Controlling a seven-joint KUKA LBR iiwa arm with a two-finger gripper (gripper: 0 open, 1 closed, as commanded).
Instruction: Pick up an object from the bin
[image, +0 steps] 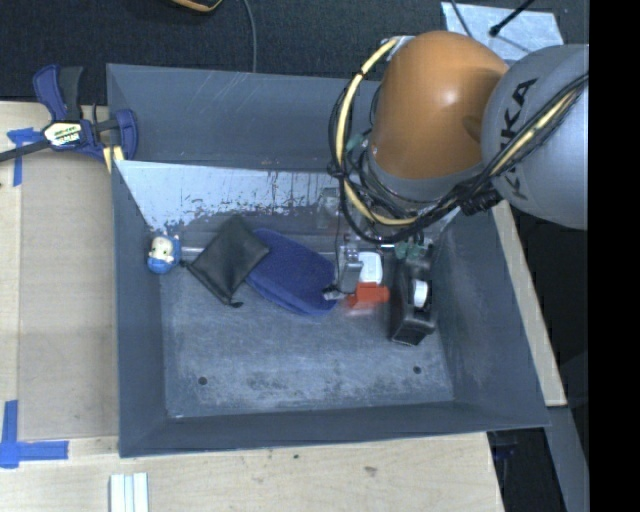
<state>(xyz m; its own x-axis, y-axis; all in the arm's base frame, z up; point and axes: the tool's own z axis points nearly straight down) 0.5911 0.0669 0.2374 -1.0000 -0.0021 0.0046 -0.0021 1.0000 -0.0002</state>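
Tool (386, 300) low in right-middle part of grey bin (300, 385), under rounded orange cover (435, 100) of the arm, with yellow and black cables (352, 130) looped beside that cover. Hangs right at small red and white block (369, 293), lying on bin floor under the arm. Cannot tell state of tool, whether apart, together or clamped on the block: too dark and too crowded at that place. Just left of block: flat blue oval thing (290, 272), lying slanted, right end touching or almost touching the block. At its left end, touching it: black square pouch (228, 260), turned like a diamond. Further left, near left wall and a little apart from pouch: small toy figure (160, 254) in blue, white and yellow. All four things in one loose row across upper half of floor, close under back wall with scratched paint.
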